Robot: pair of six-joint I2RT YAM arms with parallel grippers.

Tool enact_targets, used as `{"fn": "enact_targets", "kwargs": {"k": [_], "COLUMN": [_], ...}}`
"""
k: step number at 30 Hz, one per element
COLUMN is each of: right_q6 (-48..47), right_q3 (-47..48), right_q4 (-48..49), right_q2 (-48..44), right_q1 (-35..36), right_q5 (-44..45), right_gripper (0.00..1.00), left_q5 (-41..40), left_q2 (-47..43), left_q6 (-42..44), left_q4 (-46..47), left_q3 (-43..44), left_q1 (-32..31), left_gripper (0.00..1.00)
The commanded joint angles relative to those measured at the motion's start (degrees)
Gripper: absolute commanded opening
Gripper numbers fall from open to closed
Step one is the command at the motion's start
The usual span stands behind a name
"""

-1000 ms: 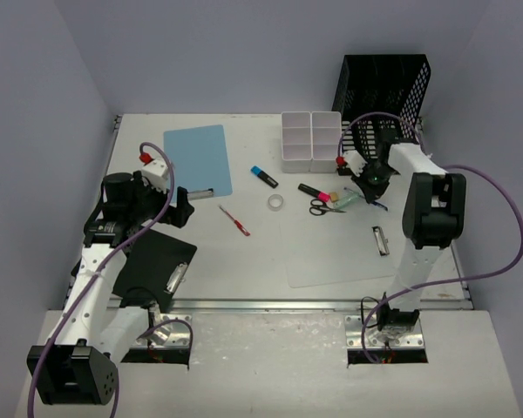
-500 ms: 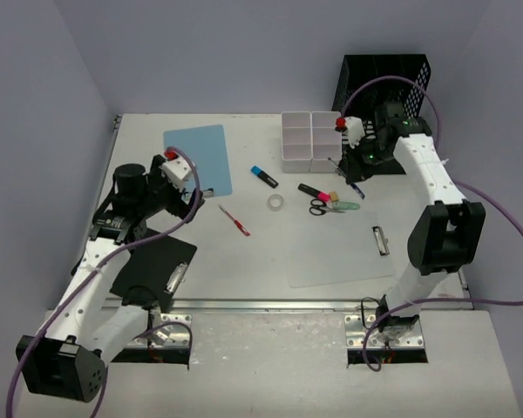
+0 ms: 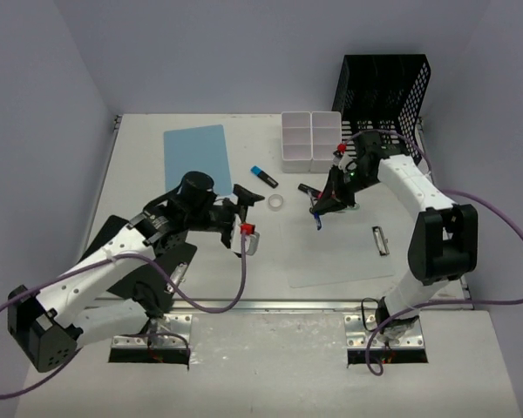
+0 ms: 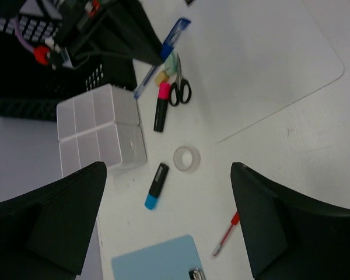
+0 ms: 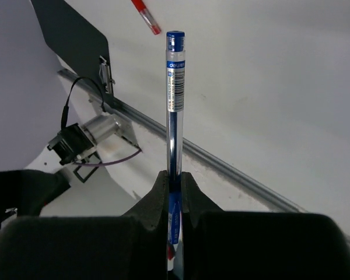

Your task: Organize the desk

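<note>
The off-white desk (image 3: 138, 170) has a metal rail (image 3: 270, 305) along its near edge. My right gripper (image 3: 329, 198) is shut on a blue pen (image 5: 174, 105) and holds it above the desk, over the scissors (image 4: 179, 90) and pink highlighter (image 4: 161, 108). My left gripper (image 3: 249, 207) is open and empty, hovering at the desk's middle. A red pen (image 4: 226, 235), a tape roll (image 3: 276, 202) and a blue highlighter (image 3: 263, 176) lie below and ahead of it. In the top view the left gripper mostly hides the red pen.
White compartment bins (image 3: 311, 139) and a black mesh rack (image 3: 383, 87) stand at the back right. A blue clipboard (image 3: 198, 159) lies at the back left and a black clipboard (image 3: 148, 261) at the front left. A clear sheet (image 3: 340, 252) and a binder clip (image 3: 381, 240) lie front right.
My left arm has swung from the left side to the desk's middle, over the red pen. My right gripper has lifted the blue pen, moved toward the bins, then come back left.
</note>
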Motion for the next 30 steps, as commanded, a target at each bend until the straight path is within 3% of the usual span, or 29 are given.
{"fn": "enact_targets", "kwargs": {"k": [1,4,7,15,21,30], "right_q6": [12.4,16.1,21.2,30.0,41.1,51.4], "right_q3": [-3.0,-7.8,-14.0,-21.8,-31.3,-35.5], "right_q4": [1.7,3.5,8.4,16.4,32.3,44.7], "right_q2": [-5.0,-7.4,-10.3,-15.4,-20.5,-21.1], "right_q1": [1.9,2.8,2.8,3.1,3.3,3.3], "right_q5": [1.7,1.9,-4.1,-11.9,-16.6,-21.4], "right_gripper": [0.01,0.01,0.01,0.01,0.01,0.01], "left_q5": [4.2,3.0,1.8,3.2,2.5,1.9], "left_q2": [4.1,8.5,12.6,18.2,20.4,20.2], "left_q6": [10.5,14.1,15.5,15.3,11.3,6.2], "left_q4": [-0.8,-1.1,1.4,7.4,14.3,18.8], "left_q3": [4.3,5.9,6.5,7.7,7.2,5.8], "left_q1": [-8.1,-14.8,-18.7,-20.1,-21.0,-21.4], "left_gripper": [0.85,0.81,0.74,0.68,0.63,0.49]}}
